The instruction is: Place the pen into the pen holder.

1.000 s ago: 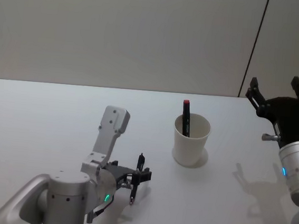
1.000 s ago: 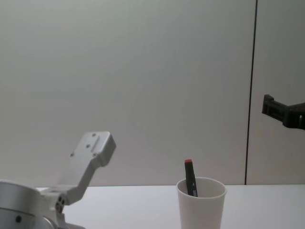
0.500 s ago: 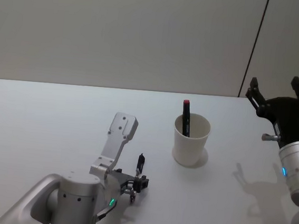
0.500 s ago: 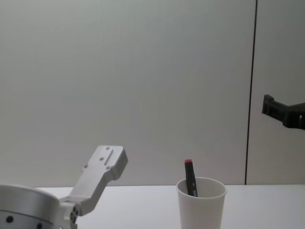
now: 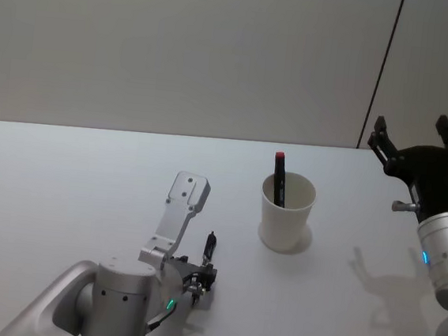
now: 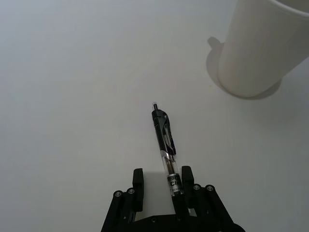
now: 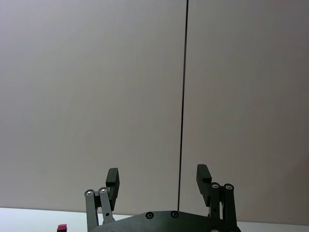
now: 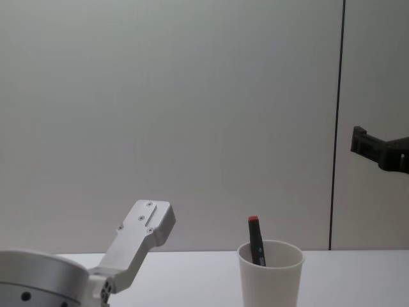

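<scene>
The left claw point(image 6: 161, 176) has dropped lower to the table point(image 5: 64, 176), jaws spread astride the black pen point(image 6: 165, 145), which lies unmoved near the pen holder point(image 5: 286, 214). Closing on it looks next. The right claw point(image 5: 416, 135) waits released, raised far right.

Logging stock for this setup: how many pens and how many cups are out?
Cups: 1 (white paper cup)
Pens: 2 (black pen lying flat, red-capped pen standing in the white paper cup)
Total: 3
</scene>
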